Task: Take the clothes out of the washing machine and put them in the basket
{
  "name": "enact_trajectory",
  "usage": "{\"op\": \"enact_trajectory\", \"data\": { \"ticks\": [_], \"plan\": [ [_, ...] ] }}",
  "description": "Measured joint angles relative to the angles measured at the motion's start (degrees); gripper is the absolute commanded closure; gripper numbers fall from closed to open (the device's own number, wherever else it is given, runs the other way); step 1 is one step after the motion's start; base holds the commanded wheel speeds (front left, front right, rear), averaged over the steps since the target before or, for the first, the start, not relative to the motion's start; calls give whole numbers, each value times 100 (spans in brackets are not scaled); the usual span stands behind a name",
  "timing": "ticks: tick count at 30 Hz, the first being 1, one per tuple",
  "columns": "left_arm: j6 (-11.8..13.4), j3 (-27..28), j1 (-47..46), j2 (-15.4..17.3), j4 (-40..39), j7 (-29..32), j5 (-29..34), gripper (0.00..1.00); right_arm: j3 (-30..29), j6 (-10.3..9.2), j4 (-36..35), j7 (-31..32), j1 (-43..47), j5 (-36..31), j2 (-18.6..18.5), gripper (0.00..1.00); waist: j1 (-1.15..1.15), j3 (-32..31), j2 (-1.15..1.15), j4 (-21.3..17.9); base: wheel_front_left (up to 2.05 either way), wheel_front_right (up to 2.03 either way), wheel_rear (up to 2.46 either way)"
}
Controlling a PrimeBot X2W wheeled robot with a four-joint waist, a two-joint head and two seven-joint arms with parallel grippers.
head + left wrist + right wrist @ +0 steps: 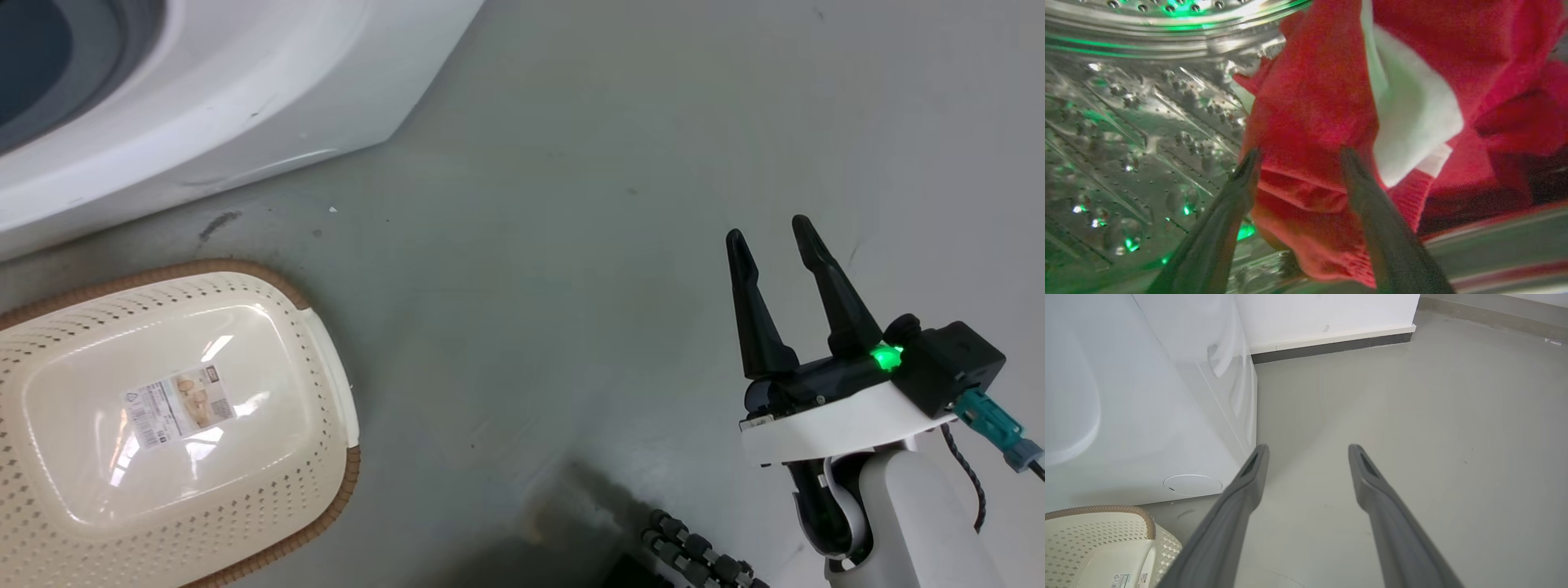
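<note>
Two dark fingers of the left gripper point(1298, 157) stand apart inside the steel drum point(1147, 122) of the washing machine point(245, 98), one on each side of a fold of the red clothes point(1310, 102). The garments lie bunched in the drum, a patch of white lining beside one finger. Out on the grey floor point(571, 245) the cream basket point(269, 302) sits just beside the machine's lower front edge, a paper label point(175, 404) on its base. The right gripper point(770, 230) hangs over bare floor, well apart from the basket, its fingers spread and holding nothing.
</note>
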Motion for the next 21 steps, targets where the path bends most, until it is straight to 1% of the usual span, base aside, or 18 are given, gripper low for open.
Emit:
{"op": "enact_trajectory", "data": {
  "ticks": [3, 7, 8, 9, 10, 12, 16, 21],
  "plan": [
    [-1, -131, -5, 156, -38, 423, -237, 0, 48, 0, -5, 0, -12, 54, 1, 0, 0, 103, 0, -59, 0, 0, 0],
    [-1, -169, -18, 330, -200, 869, -445, 0, 99, 0, -32, 0, -98, 142, 0, 0, 0, 198, 0, -108, 0, 0, 0],
    [0, -163, -16, 372, -230, 971, -487, 20, 104, 0, -40, 0, -114, 148, 0, 0, 0, 216, 0, -116, 0, 0, 0],
    [0, -160, -15, 411, -305, 1003, -490, 69, 112, 0, -47, 0, -116, 156, 0, 0, 0, 233, 0, -121, 0, 0, 0],
    [2, -154, -14, 442, -387, 1047, -499, 100, 127, 0, -51, 0, -119, 179, 1, 0, 0, 249, 0, -125, 0, 0, 0],
    [53, -142, 10, 495, -523, 1122, -528, 100, 136, 0, -52, 0, -124, 200, 0, 0, 0, 274, 0, -136, 0, 0, 0],
    [207, -108, 102, 555, -842, 1079, -536, 100, 138, 0, -49, 0, -133, 230, 0, 0, 0, 285, 0, -145, 0, 0, 0],
    [431, -41, 295, 557, -1168, 838, -575, 100, 124, 0, -24, 0, -209, 243, 1, 0, 0, 224, 0, -140, 0, 0, 0]
  ]
}}
